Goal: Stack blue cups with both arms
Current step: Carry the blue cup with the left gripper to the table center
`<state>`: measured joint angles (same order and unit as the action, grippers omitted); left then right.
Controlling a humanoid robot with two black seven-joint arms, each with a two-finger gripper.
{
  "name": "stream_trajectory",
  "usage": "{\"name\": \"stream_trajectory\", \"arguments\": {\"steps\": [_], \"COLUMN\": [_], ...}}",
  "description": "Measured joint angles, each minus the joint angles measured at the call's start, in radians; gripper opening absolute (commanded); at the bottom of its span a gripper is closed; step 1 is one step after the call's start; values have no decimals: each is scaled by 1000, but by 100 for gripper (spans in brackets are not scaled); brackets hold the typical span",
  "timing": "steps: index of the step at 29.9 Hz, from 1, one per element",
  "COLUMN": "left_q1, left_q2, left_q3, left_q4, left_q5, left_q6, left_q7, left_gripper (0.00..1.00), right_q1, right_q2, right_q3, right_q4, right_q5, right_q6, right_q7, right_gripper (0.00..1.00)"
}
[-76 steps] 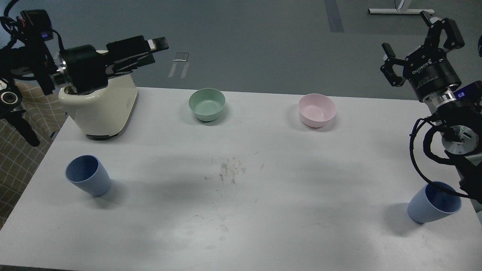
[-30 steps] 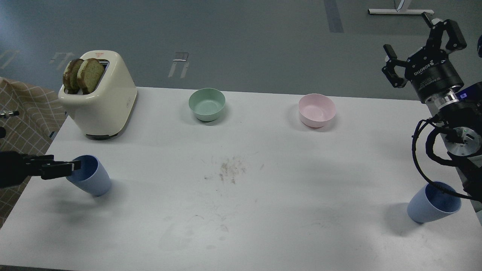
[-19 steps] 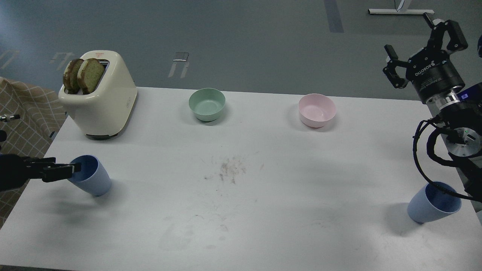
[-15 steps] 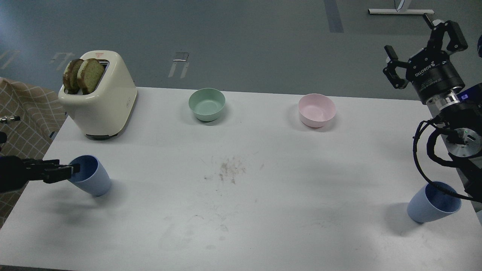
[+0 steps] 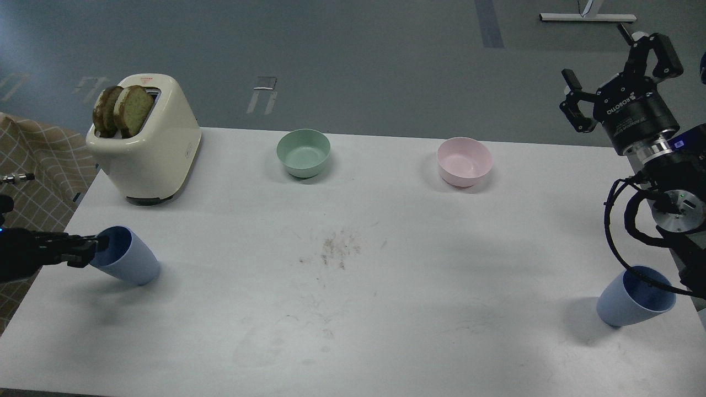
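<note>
Two pale blue cups are on the white table (image 5: 353, 309). The left blue cup (image 5: 126, 258) is near the left edge, tipped so its mouth faces left. My left gripper (image 5: 92, 249) comes in low from the left, with its fingers closed on the cup's near rim. The right blue cup (image 5: 633, 299) stands leaning near the right edge, with a cable of my right arm crossing its rim. My right gripper (image 5: 606, 58) is open and empty, held high above the table's back right corner, far from that cup.
A cream toaster (image 5: 151, 149) with two bread slices stands at the back left. A mint green bowl (image 5: 303, 151) and a pink bowl (image 5: 464, 160) stand along the back. Crumbs (image 5: 337, 248) lie mid-table. A checked cloth (image 5: 33, 165) lies beyond the left edge.
My left arm dropped from above the toaster to the left cup's rim, then drew back left. The cup shifted left and tipped further. My right gripper barely moved.
</note>
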<state>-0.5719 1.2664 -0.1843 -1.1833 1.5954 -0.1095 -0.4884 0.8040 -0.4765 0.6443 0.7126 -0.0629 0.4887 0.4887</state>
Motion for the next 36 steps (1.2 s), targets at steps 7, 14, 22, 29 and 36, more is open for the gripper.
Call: {"name": "stream_trajectory", "arguments": {"steps": [7,14,22,29,36], "left_q1": [-110,-315,-502,-537,-561], "left_q2": [51,29,-210,-465,-687], "left_q3": [-17,-16,-11,-8,-4], "left_q4": [-137,-247,-259,-232,-116], "left_q5": [12,95,125,238,350], "left_q6": [17,-27,-194,-293,-348], "left_q7": [0,0,0,0,0], "left_gripper": [0,0,0,0,0], "right_q1": [23,143,316,421,494], "right_q2": [-3,-13,10,13,40], "right_q3": [0,-30,-155,-241,-317], "right_q4": [7,2,-13,-26,-31], "right_q5": [0,-41,-50,-51,-51], "right_q6": [0,0,0,0,0], "right_q7": [0,0,0,0,0], "right_gripper": [100,100,100,100,100]}}
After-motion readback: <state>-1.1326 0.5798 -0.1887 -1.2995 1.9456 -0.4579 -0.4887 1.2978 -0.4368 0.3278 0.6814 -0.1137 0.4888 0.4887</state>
